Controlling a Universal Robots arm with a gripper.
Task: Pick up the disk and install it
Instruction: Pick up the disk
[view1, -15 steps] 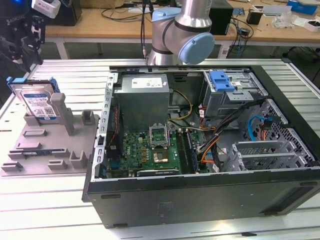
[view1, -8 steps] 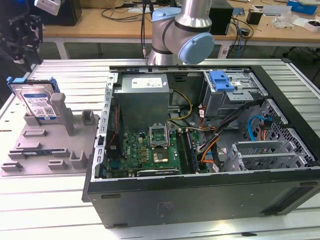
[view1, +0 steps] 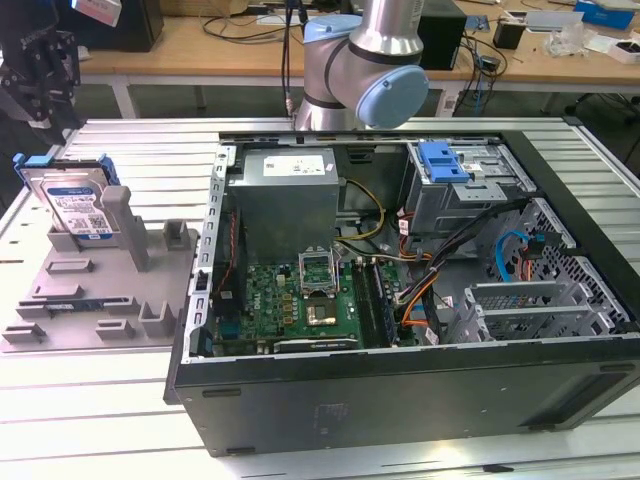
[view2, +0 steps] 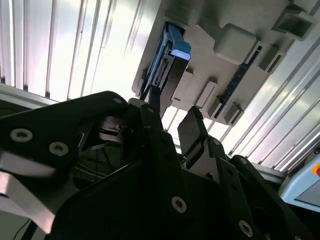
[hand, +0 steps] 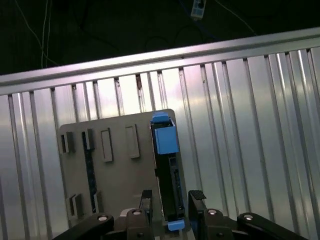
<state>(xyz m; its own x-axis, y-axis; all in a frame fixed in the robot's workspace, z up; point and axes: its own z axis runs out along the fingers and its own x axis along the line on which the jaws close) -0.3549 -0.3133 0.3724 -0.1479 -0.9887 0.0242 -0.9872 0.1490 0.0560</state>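
Observation:
The disk (view1: 76, 203) is a silver drive with a blue-and-white label and a blue frame. It leans nearly upright in a slot of the grey fixture plate (view1: 90, 300), at the exterior view's left. My black gripper (view1: 40, 80) hangs above and slightly behind it, not touching. In the first wrist view the disk (hand: 167, 175) shows edge-on, and the open gripper (hand: 171, 200) has one finger (hand: 196, 198) on each side of its line. The second wrist view looks past the gripper (view2: 170, 120) to the disk (view2: 167, 67) beyond.
An open computer case (view1: 400, 400) lies at the centre and the exterior view's right. Inside are a motherboard (view1: 300, 300), cables and a grey drive cage (view1: 470, 195) topped by a blue bracket (view1: 445, 160). Grey posts (view1: 125, 225) stand on the fixture beside the disk.

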